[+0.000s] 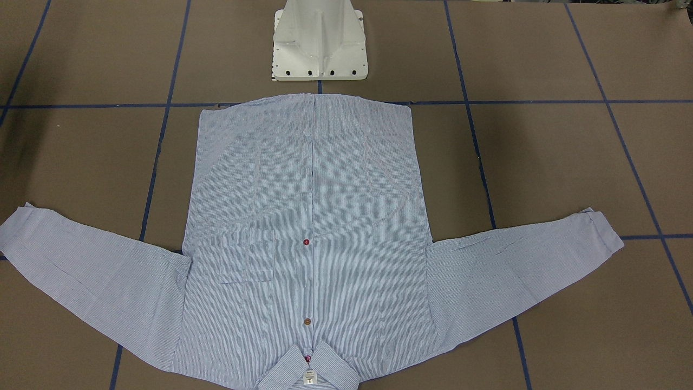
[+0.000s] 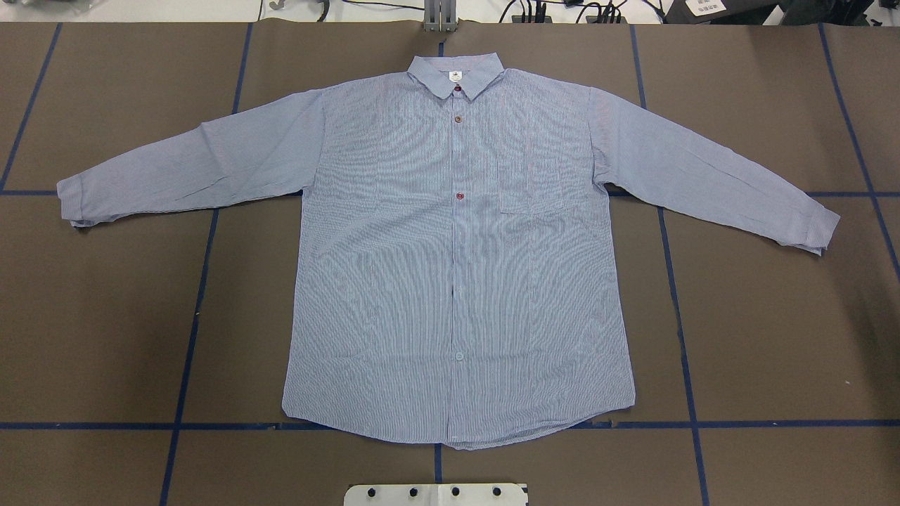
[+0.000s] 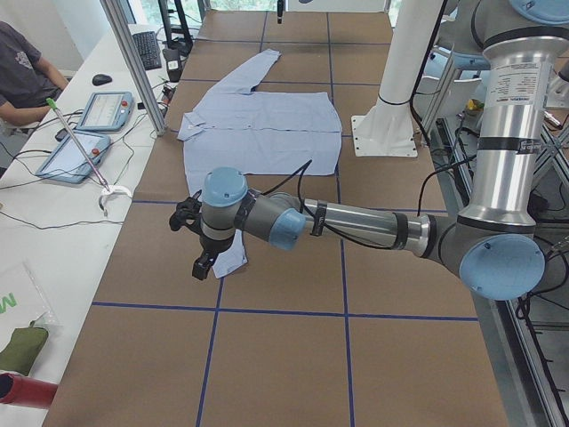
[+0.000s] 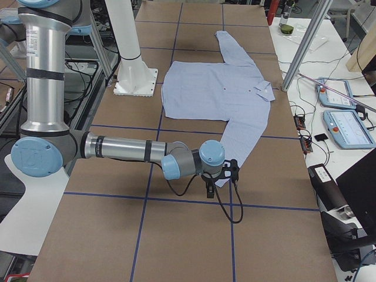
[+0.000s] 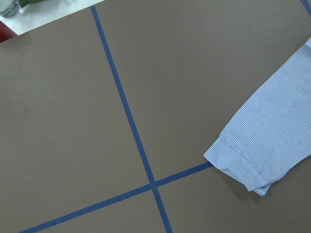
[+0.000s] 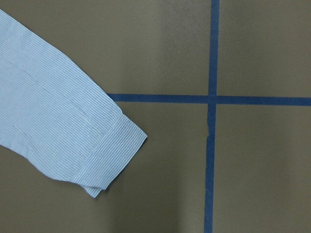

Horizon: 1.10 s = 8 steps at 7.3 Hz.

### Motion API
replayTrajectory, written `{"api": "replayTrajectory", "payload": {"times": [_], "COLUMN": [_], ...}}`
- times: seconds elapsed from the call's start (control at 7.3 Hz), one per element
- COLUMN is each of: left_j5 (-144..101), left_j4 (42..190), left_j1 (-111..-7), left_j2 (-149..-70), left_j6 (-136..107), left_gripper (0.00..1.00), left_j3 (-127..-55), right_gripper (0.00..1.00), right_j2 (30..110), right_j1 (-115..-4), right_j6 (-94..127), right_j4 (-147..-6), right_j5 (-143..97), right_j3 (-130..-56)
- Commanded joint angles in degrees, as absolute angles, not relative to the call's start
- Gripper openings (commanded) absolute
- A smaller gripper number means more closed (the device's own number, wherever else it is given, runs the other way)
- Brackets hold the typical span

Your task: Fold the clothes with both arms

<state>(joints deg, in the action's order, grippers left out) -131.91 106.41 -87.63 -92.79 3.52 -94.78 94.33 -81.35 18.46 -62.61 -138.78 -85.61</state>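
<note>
overhead exterior: shirt [image 2: 394, 281], collar [image 2: 485, 74] far end

Left gripper [image 3: 185, 216] dark and small, gap between its jaws unreadable, part of the shirt [image 1: 308, 227] sleeve hidden just behind those jaws, right gripper [image 4: 232, 170] likewise, collar [image 1: 325, 365] cut by the front view's bottom edge, neck label [image 2: 453, 74] print too small to read.

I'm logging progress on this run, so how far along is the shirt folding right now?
Done: the shirt lies flat, front up, buttoned, both sleeves spread; no fold shows yet. In hand: the left gripper hangs near the left-side cuff and the right gripper near the right-side cuff; both cuffs lie flat on the table, ungripped. Left: all the folding, sleeves and body.
</note>
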Motion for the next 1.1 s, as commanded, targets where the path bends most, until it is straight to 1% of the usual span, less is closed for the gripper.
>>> {"api": "replayTrajectory", "payload": {"times": [0.0, 0.14, 0.55, 0.82, 0.96], "left_j5": [-131.9, -131.9, -131.9, -131.9, -132.0], "left_j4": [107.1, 107.1, 107.1, 107.1, 107.1], "left_j1": [-87.6, -87.6, -87.6, -87.6, -87.6], "left_j2": [-92.5, -92.5, -92.5, -92.5, -92.5], "left_j6": [3.4, 3.3, 3.3, 3.3, 3.3], "left_gripper": [1.00, 1.00, 1.00, 1.00, 1.00], "left_j3": [-94.7, -94.8, -95.3, -95.5, -95.5], "right_gripper": [1.00, 0.99, 0.98, 0.92, 0.86], "right_j2": [93.4, 92.3, 91.3, 90.9, 90.9], "right_j1": [-76.2, -73.3, -69.4, -67.6, -66.9], "right_j6": [34.2, 38.5, 39.3, 39.3, 39.3], "right_j4": [-48.0, -48.0, -48.1, -48.5, -48.6], "right_j5": [-138.6, -137.3, -131.9, -131.4, -131.6], "right_j3": [-80.2, -80.2, -80.1, -79.7, -79.6]}}
